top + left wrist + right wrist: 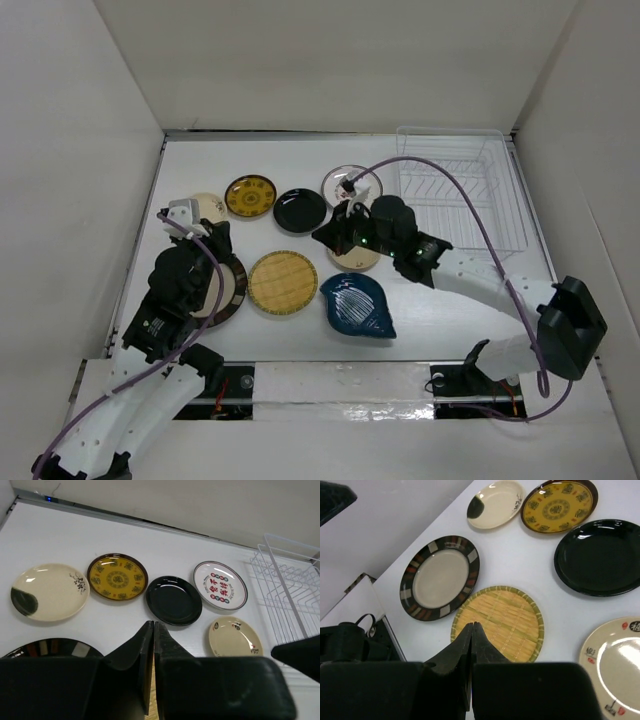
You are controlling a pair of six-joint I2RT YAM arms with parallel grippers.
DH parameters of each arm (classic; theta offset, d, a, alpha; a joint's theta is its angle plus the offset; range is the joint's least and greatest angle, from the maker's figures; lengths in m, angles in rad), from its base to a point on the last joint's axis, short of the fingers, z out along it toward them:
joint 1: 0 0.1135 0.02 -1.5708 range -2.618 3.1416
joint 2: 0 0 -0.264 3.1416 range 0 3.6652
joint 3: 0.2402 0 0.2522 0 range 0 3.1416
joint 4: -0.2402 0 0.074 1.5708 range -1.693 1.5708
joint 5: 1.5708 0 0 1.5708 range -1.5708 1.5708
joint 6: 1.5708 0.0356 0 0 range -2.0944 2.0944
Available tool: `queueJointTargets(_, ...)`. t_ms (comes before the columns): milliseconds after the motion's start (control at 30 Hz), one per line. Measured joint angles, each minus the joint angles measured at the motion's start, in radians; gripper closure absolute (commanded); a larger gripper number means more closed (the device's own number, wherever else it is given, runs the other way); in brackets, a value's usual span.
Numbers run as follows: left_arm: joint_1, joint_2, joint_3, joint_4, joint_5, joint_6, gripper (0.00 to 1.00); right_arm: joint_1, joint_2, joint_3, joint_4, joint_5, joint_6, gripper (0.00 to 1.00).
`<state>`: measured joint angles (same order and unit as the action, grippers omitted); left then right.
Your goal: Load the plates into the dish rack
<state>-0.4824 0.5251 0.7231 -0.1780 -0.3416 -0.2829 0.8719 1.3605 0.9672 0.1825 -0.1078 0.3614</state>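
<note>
Right claw (471,630): fingers pressed together with nothing between them; in its own view the tips point at the left half of the woven yellow plate (501,621).
Around the right claw: from above it hangs between the black plate (600,557) and the small cream plate (616,666), which carries red marks.
Left claw (153,630): fingers together and empty, above the far rim of the dark-rimmed plate (50,647), with the black plate straight ahead.
Near row: the dark-rimmed plate, partly hidden under the left arm, then the woven yellow plate just beside it, then the blue leaf plate (358,303) just to the right.
Far row, left to right: the cream plate with a dark patch (49,591), the yellow patterned plate (117,576), the black plate, and the white plate (220,585) with red and green marks, all close together.
Rack (460,195): at the far right of the table (480,300), just right of the white plate.
Plates: all eight lie flat on the table, outside the rack.
</note>
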Motion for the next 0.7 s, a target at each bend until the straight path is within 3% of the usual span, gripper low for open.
queueJointTargets(167, 0.0, 0.005, -0.045, 0.063, 0.021, 0.059, 1.0, -0.159, 0.163, 0.105, -0.056, -0.206, 0.001, 0.96)
queueJointTargets(267, 0.0, 0.017, -0.052, 0.087, 0.029, 0.071, 0.94, -0.191, 0.291, 0.161, -0.106, -0.261, -0.006, 0.76)
queueJointTargets(300, 0.0, 0.017, -0.058, 0.093, 0.029, 0.073, 0.87, -0.193, 0.327, 0.174, -0.129, -0.278, -0.011, 0.59)
queueJointTargets(333, 0.0, 0.016, -0.064, 0.095, 0.028, 0.076, 0.83, -0.194, 0.364, 0.188, -0.157, -0.293, -0.015, 0.51)
queueJointTargets(500, 0.0, 0.014, -0.082, 0.108, 0.032, 0.08, 0.65, -0.187, 0.519, 0.278, -0.274, -0.319, -0.056, 0.41)
queueJointTargets(700, 0.0, 0.041, -0.082, 0.122, 0.049, 0.08, 0.6, -0.177, 0.615, 0.36, -0.352, -0.309, -0.086, 0.4)
